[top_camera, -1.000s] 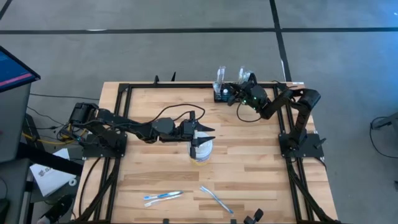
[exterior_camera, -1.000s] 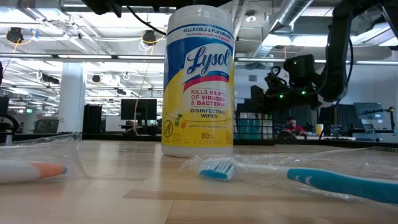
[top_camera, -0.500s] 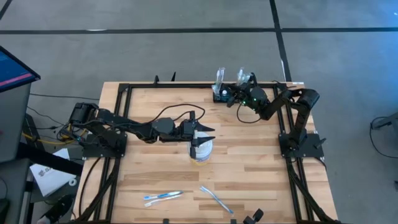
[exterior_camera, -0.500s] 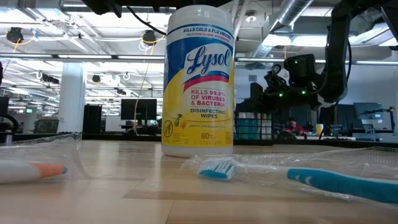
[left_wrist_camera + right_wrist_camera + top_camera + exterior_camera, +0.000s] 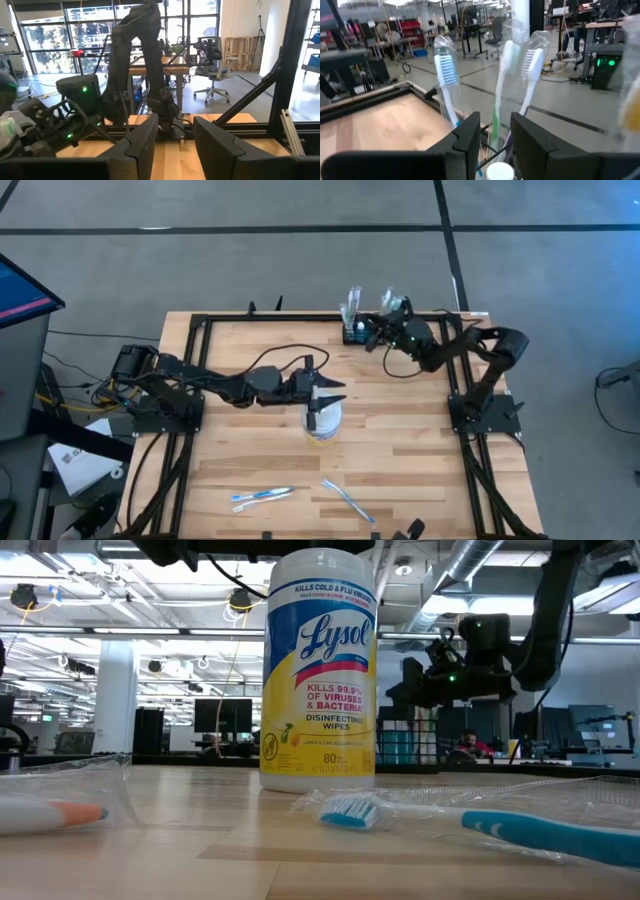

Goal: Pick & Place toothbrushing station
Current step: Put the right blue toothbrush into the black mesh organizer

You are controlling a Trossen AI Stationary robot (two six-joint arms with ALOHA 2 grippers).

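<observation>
At the far edge of the desk (image 5: pixel 250 470), right of its middle, the black rack (image 5: pixel 355 333) with its upright wrapped toothbrushes (image 5: pixel 445 75) is met by the right hand (image 5: pixel 372 332), whose two fingers are seen in the right wrist view standing a narrow gap apart and reaching in at the foot of the brushes; whether the rack's wall is actually pinched between them cannot be told. Against the pictures of a second ago, the rack is found unmoved and the right hand slightly raised, and the right arm's elbow has been swung outward past the desk's right side, so the right hand is judged to be rising while the rack stays in place, with its placing not yet done. Near the desk's middle the left hand (image 5: pixel 318 408) is held over the white wipes tub (image 5: pixel 323 423), fingers apart, nothing clamped. Three loose toothbrushes (image 5: pixel 262 496) lie by the near edge.
</observation>
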